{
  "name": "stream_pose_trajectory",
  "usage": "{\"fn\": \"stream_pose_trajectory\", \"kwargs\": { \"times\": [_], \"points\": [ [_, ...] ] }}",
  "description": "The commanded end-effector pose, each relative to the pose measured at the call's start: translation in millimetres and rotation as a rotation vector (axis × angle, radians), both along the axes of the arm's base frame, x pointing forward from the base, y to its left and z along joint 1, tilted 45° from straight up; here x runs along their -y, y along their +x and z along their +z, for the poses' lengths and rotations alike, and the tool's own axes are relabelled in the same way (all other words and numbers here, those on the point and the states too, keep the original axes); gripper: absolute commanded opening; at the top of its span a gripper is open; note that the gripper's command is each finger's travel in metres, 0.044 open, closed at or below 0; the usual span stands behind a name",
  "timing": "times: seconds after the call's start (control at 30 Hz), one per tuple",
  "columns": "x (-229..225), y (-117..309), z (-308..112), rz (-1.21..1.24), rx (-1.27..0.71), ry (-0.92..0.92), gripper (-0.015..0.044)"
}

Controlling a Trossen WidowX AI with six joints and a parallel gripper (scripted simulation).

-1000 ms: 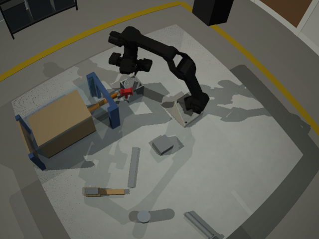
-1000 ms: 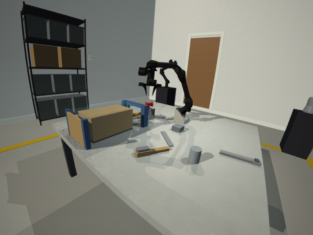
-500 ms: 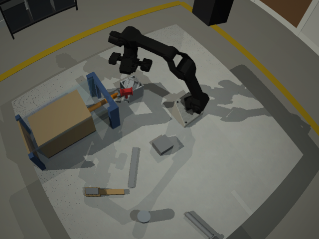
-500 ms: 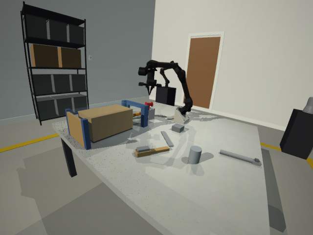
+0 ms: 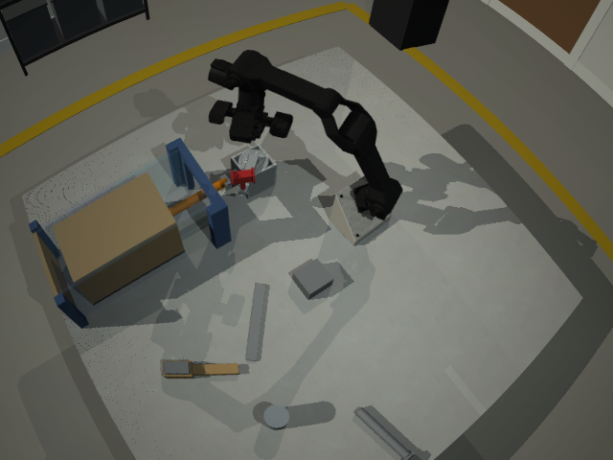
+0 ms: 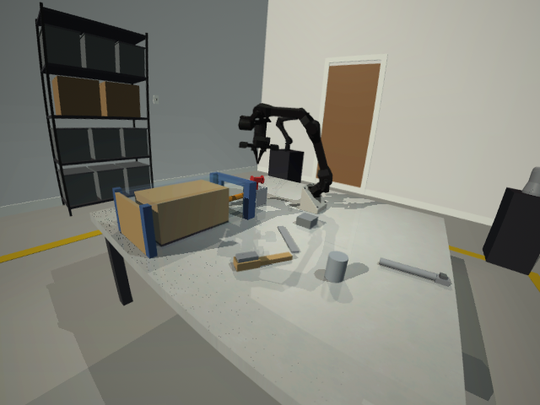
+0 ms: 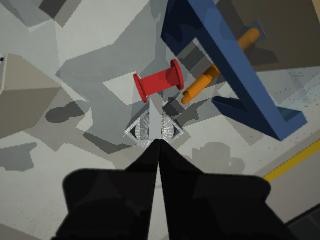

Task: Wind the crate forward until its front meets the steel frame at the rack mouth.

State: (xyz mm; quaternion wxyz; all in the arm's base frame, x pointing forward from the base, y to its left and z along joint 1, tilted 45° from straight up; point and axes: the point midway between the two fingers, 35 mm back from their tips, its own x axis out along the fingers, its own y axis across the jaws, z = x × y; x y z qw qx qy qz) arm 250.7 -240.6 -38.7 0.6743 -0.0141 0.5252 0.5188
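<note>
The tan crate (image 5: 113,222) (image 6: 191,213) sits flat behind the blue steel frame (image 5: 197,172) (image 6: 235,179) (image 7: 250,90), with a visible gap between its front and the frame. An orange strap (image 5: 197,198) (image 6: 235,197) (image 7: 200,85) runs from the crate through the frame toward the grey winch (image 5: 261,180) (image 6: 261,197). The winch handle, with its red grip (image 5: 242,176) (image 6: 256,179) (image 7: 157,82), is at the winch; its grey arm reaches over the winch top. Its key is hidden. My gripper (image 6: 258,162) (image 7: 158,143) is shut and empty, above the winch and clear of the handle.
A grey block (image 5: 311,278) (image 6: 306,220), flat bar (image 5: 257,321) (image 6: 288,239), wood-handled tool (image 5: 215,368) (image 6: 266,260), cylinder (image 5: 276,417) (image 6: 337,267) and grey rod tool (image 5: 383,432) (image 6: 407,268) lie on the bench away from the winch. Faint clear panels flank the crate.
</note>
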Motion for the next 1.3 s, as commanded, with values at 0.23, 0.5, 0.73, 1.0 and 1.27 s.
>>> {"fn": "stream_pose_trajectory", "kwargs": {
  "times": [0.23,0.5,0.73,1.0,1.27],
  "points": [
    [0.3,-0.4,0.3,0.003,-0.001,0.001,0.0000],
    [0.3,-0.4,0.3,0.003,-0.001,0.001,0.0000],
    [-0.4,0.6,0.0,-0.013,-0.006,-0.004,0.0026],
    [-20.8,23.1,3.9,-0.599,-0.257,-0.091,0.0236],
    [-44.3,37.2,13.2,-1.101,-0.463,-0.018,0.0440]
  ]
}}
